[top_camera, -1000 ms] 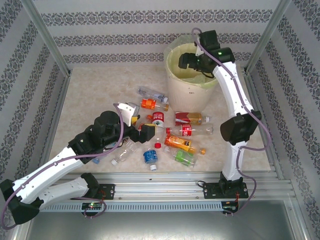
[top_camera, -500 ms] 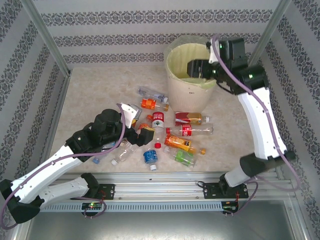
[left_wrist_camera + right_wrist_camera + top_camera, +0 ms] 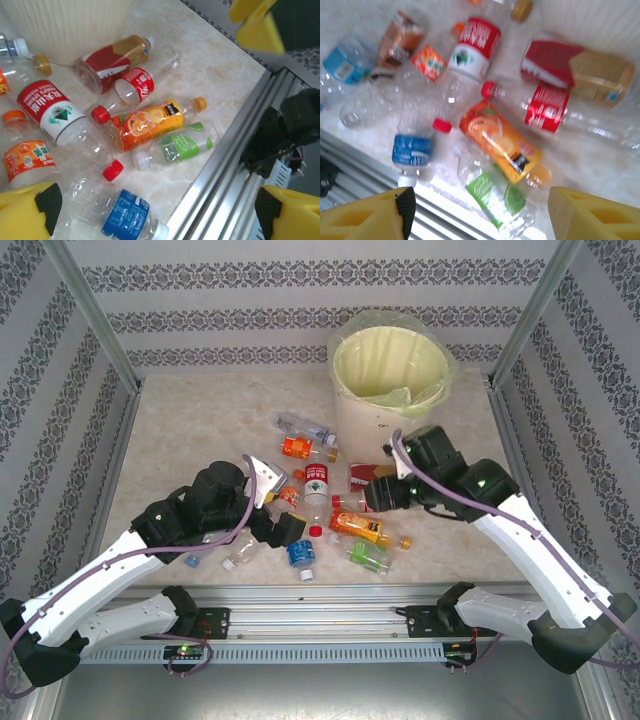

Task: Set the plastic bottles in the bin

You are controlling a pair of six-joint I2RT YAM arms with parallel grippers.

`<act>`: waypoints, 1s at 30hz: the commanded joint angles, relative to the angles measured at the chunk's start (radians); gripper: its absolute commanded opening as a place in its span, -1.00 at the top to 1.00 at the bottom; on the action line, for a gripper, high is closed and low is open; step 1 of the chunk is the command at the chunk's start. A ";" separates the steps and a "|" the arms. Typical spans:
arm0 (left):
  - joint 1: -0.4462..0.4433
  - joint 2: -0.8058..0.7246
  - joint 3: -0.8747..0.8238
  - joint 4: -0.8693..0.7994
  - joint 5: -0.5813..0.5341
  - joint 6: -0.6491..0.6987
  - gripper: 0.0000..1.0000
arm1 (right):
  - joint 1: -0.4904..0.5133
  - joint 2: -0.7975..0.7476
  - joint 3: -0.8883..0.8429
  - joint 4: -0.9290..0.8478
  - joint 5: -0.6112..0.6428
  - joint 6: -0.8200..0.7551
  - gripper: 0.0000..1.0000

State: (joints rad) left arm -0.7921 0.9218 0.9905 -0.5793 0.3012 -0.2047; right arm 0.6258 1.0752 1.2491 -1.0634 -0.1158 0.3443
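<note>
Several plastic bottles lie in a loose heap on the table in front of the bin (image 3: 390, 375), a tall cream bucket with a pale green liner. My left gripper (image 3: 275, 502) hovers open over the heap's left side, and between its yellow pads lies a blue-label bottle (image 3: 125, 220). My right gripper (image 3: 374, 492) hangs open, gripping nothing, low over the heap's right side and partly covers a red-and-gold bottle (image 3: 378, 473). Under it lie an orange-label bottle (image 3: 500, 140) and a green-label bottle (image 3: 492, 192). The right gripper (image 3: 480, 215) is blurred.
An aluminium rail (image 3: 330, 595) runs along the near table edge, close in front of the green-label bottle (image 3: 180, 147). Patterned walls and metal posts (image 3: 95, 315) enclose the table. Bare marble-look tabletop (image 3: 190, 430) spreads at the far left.
My right arm has swung out from over the bin and come down over the bottles, its jaws narrowing somewhat. My left gripper has edged slightly nearer and stays wide open.
</note>
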 commanded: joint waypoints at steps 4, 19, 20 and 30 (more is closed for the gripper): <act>-0.010 -0.034 -0.023 -0.052 0.085 0.011 -1.00 | 0.083 -0.066 -0.208 0.069 0.015 0.125 -0.42; -0.010 -0.037 -0.047 -0.045 0.065 -0.015 -1.00 | 0.173 0.031 -0.407 0.192 0.108 0.161 -0.48; -0.010 -0.037 -0.051 -0.041 0.063 -0.019 -1.00 | 0.178 0.045 -0.412 0.194 0.114 0.160 -0.49; -0.010 -0.041 -0.072 -0.010 0.059 -0.035 -1.00 | 0.217 0.129 -0.438 0.218 0.143 0.144 -0.56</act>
State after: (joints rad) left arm -0.7921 0.8982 0.9318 -0.6147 0.3622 -0.2188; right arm 0.8272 1.1862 0.8253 -0.8539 -0.0124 0.4950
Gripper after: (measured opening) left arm 0.998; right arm 0.776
